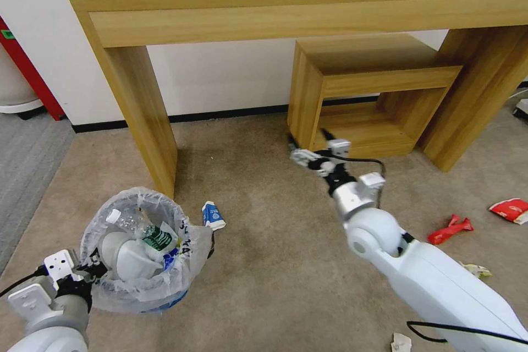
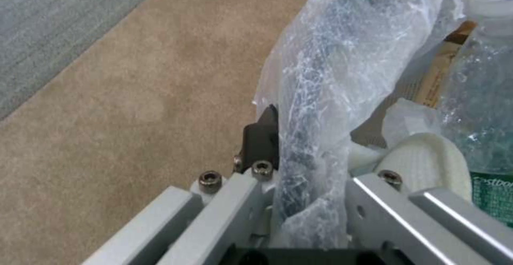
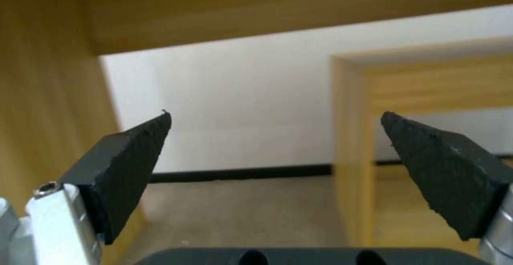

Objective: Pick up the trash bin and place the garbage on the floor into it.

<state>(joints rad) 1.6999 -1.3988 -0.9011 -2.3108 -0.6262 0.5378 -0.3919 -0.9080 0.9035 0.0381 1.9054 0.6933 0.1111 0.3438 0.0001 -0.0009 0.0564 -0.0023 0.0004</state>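
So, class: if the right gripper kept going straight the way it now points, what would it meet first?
The right gripper, fingers open and empty, points through the gap under the wooden table. The way looks free until the white wall; the small wooden shelf unit stands close on one side, though depth is hard to judge.

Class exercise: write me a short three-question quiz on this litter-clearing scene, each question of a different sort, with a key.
1. True or false: the left tool is clamped on the rim of the trash bin.
2. Multiple choice: where is the right tool? A) inside the bin B) open and empty above the floor, near the small wooden shelf unit C) gripping the red wrapper.
3. Fill in: the blue-white carton lies on the carpet just beside the ____.

Key: 1 true, with the bag-lined rim between its fingers; 2 B; 3 trash bin.
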